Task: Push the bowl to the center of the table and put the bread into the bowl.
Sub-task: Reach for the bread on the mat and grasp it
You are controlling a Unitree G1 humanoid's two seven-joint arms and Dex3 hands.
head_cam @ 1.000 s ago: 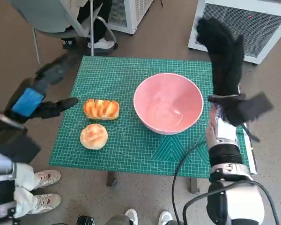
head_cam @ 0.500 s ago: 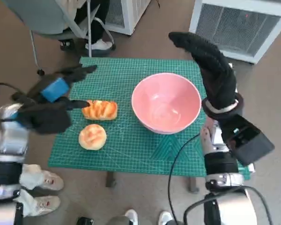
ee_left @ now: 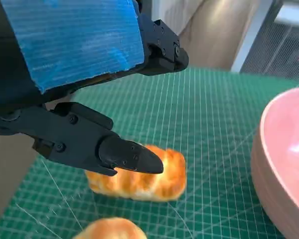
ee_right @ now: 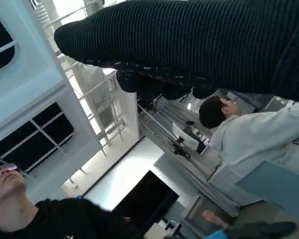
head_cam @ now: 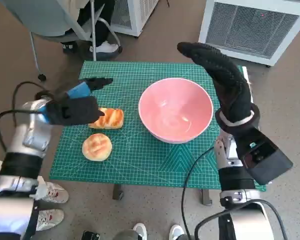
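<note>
A pink bowl (head_cam: pixel 175 110) sits upright and empty on the bench. Just beside it lie a long glazed bread (head_cam: pixel 109 118) and a round bun (head_cam: pixel 97 147).

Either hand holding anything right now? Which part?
Nothing held. Left hand hovers open over the long bread; right hand is raised beside the bowl, empty.

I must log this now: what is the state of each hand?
Left hand: open, holds nothing, above the long bread.
Right hand: open, holds nothing, raised at the pink bowl.
</note>
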